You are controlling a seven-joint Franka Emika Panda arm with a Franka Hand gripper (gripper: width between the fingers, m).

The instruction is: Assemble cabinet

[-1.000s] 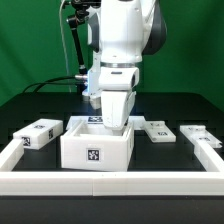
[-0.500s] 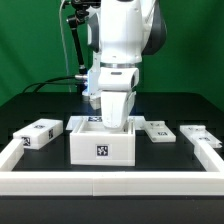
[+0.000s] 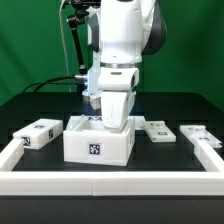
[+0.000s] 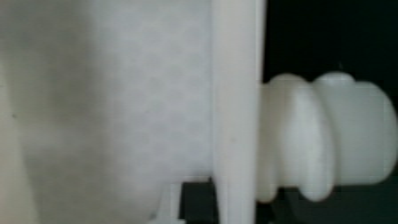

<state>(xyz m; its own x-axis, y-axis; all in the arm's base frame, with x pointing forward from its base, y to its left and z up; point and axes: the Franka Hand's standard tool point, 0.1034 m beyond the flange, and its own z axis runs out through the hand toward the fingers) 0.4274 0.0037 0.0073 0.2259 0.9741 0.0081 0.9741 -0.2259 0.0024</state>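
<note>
The arm plunges straight down into the cabinet [image 3: 98, 148], sitting mid-tabletop [image 3: 40, 105] just behind the front border rail [image 3: 110, 183]. The gripper [image 3: 116, 120] dips into its open top with the fingers pinching something. 1 tagged block [image 3: 38, 133] lies at the exterior view's left and a flat tagged piece [image 3: 157, 130] at its right.
</note>
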